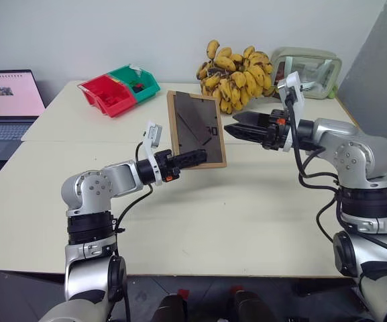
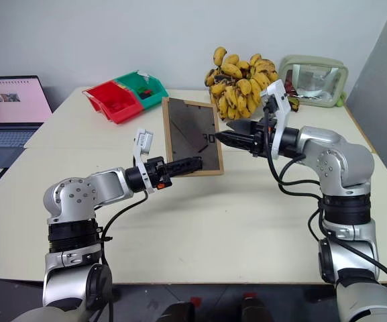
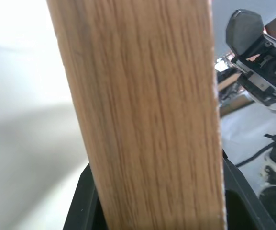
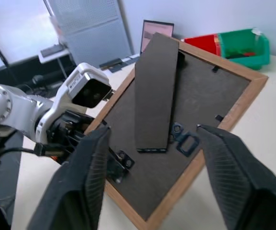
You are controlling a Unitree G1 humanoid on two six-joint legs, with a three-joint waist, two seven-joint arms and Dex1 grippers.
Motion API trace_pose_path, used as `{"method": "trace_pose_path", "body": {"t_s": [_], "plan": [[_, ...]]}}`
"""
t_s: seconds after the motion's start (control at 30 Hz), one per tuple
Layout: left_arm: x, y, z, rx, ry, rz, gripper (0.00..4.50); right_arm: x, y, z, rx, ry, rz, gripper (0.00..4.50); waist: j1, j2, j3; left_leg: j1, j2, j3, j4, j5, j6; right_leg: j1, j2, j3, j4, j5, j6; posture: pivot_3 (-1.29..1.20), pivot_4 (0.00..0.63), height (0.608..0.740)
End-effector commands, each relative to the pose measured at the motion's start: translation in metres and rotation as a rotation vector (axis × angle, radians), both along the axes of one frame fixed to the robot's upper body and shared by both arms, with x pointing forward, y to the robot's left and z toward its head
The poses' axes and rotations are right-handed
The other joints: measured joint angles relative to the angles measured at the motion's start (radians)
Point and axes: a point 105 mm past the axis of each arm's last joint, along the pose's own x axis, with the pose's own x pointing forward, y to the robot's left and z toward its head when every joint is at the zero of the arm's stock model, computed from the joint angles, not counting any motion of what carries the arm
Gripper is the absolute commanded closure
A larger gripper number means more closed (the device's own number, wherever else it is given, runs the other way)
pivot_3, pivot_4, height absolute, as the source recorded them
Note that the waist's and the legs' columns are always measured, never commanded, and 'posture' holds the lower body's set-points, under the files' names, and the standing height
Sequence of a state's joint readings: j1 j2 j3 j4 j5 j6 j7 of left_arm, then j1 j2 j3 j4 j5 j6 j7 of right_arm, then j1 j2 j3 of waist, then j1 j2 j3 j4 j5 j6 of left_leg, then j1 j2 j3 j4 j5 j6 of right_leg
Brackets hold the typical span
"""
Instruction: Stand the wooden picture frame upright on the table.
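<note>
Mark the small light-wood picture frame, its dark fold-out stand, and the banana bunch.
small light-wood picture frame (image 1: pixel 196 131), left eye view, dark back panel.
dark fold-out stand (image 4: pixel 154 91), right wrist view, mid-strip.
yellow banana bunch (image 2: pixel 241 82), right eye view, centre.

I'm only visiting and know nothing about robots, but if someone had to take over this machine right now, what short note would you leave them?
Left pincer: shut on the lower edge of the picture frame, holding it up off the table, dark back toward the robot.
Right pincer: open, level with the frame's right edge, gripping nothing.
Done: frame picked up. The right wrist view shows the fold-out stand lying against the back.
Left: probably swing the stand out with the right pincer, set the frame upright on the table, let go.
</note>
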State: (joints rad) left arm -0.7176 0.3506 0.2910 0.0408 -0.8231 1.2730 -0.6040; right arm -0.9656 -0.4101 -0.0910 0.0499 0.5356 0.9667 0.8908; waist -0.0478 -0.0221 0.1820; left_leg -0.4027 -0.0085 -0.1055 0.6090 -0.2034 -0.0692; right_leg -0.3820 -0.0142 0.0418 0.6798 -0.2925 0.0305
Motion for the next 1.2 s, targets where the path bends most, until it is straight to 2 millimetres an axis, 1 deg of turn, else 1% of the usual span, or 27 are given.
{"method": "trace_pose_path", "body": {"t_s": [0.03, 0.07, 0.1, 0.2, 0.33, 0.47, 0.57, 0.67, 0.77, 0.97, 1.07, 1.2], "plan": [[-0.009, -0.007, 0.024, 0.003, -0.126, -0.056, 3.21, 0.005, 0.019, 0.018, 0.044, -0.055, 0.058, 0.42, -0.001, 0.0, 0.0, -0.001, 0.0, 0.0, 0.0, 0.0, 0.0, -0.001, 0.0, 0.0, 0.0, 0.0, 0.0, 0.0, 0.15, 0.74], [-0.009, -0.007, 0.023, 0.015, -0.128, -0.057, 3.21, 0.008, 0.022, 0.018, 0.041, -0.063, 0.062, 0.17, -0.002, 0.0, 0.0, -0.002, 0.0, 0.0, 0.0, 0.0, 0.0, -0.003, 0.0, 0.0, 0.0, 0.0, 0.0, 0.0, 0.15, 0.74], [-0.01, -0.007, 0.02, 0.028, -0.13, -0.058, 3.21, 0.01, 0.025, 0.018, 0.04, -0.068, 0.068, 0.05, -0.003, 0.0, 0.0, -0.004, 0.0, 0.0, 0.0, 0.0, 0.0, -0.004, 0.0, 0.0, 0.001, 0.0, 0.0, 0.0, 0.15, 0.74], [-0.013, -0.007, 0.016, 0.036, -0.13, -0.065, 3.21, 0.014, 0.035, 0.015, 0.021, -0.088, 0.088, 0.05, -0.003, 0.0, 0.0, -0.006, 0.001, -0.001, 0.0, 0.0, 0.0, -0.006, 0.0, -0.001, 0.001, 0.0, 0.0, 0.0, 0.15, 0.74], [-0.017, -0.008, 0.017, 0.011, -0.126, -0.079, 3.21, 0.016, 0.049, 0.008, 0.003, -0.092, 0.122, 0.05, -0.004, 0.0, 0.0, -0.007, 0.001, -0.001, 0.0, 0.0, 0.0, -0.007, 0.0, -0.001, 0.001, 0.0, 0.0, 0.0, 0.15, 0.74], [-0.021, -0.007, 0.017, 0.024, -0.128, -0.098, 3.21, 0.007, 0.059, 0.005, 0.004, -0.087, 0.194, 0.05, -0.004, 0.0, 0.0, -0.007, 0.001, -0.001, 0.0, 0.0, 0.0, -0.007, 0.0, -0.001, 0.001, 0.0, 0.0, 0.0, 0.15, 0.74], [-0.022, -0.006, 0.016, 0.032, -0.126, -0.11, 3.21, -0.006, 0.06, 0.002, -0.002, -0.065, 0.27, 0.05, -0.004, 0.0, 0.0, -0.007, 0.001, -0.001, 0.0, 0.0, 0.0, -0.007, 0.0, -0.001, 0.001, 0.0, 0.0, 0.0, 0.15, 0.74], [-0.024, -0.006, 0.014, 0.039, -0.122, -0.123, 3.21, -0.018, 0.054, -0.002, -0.002, -0.04, 0.325, 0.05, -0.002, 0.0, 0.0, -0.007, 0.001, -0.002, 0.0, 0.0, 0.0, -0.007, 0.0, -0.002, 0.001, 0.0, 0.0, 0.0, 0.15, 0.74], [-0.024, -0.006, 0.013, 0.043, -0.116, -0.13, 3.21, -0.029, 0.044, -0.002, 0.005, -0.019, 0.361, 0.05, -0.002, 0.0, 0.0, -0.007, 0.0, -0.002, 0.001, 0.0, 0.0, -0.007, 0.0, -0.002, 0.001, 0.0, 0.0, 0.0, 0.15, 0.74], [-0.025, -0.008, 0.013, 0.039, -0.109, -0.148, 3.21, -0.04, 0.025, -0.001, 0.017, 0.009, 0.357, 0.05, -0.002, 0.0, 0.0, -0.007, 0.001, -0.002, 0.001, 0.0, 0.0, -0.007, 0.0, -0.002, 0.001, 0.0, 0.0, 0.0, 0.15, 0.74], [-0.026, -0.009, 0.015, 0.028, -0.101, -0.168, 3.21, -0.036, 0.015, -0.007, -0.011, -0.003, 0.292, 0.05, -0.004, 0.0, 0.0, -0.007, 0.001, -0.002, 0.001, 0.0, 0.0, -0.007, 0.0, -0.001, 0.001, 0.0, 0.0, 0.0, 0.15, 0.74], [-0.029, -0.008, 0.016, 0.031, -0.089, -0.188, 3.21, -0.024, -0.013, -0.019, -0.088, -0.053, 0.127, 0.05, -0.002, 0.0, 0.0, -0.008, 0.001, -0.002, 0.001, 0.0, 0.0, -0.007, 0.0, -0.002, 0.001, 0.0, 0.0, 0.0, 0.15, 0.74]]}}
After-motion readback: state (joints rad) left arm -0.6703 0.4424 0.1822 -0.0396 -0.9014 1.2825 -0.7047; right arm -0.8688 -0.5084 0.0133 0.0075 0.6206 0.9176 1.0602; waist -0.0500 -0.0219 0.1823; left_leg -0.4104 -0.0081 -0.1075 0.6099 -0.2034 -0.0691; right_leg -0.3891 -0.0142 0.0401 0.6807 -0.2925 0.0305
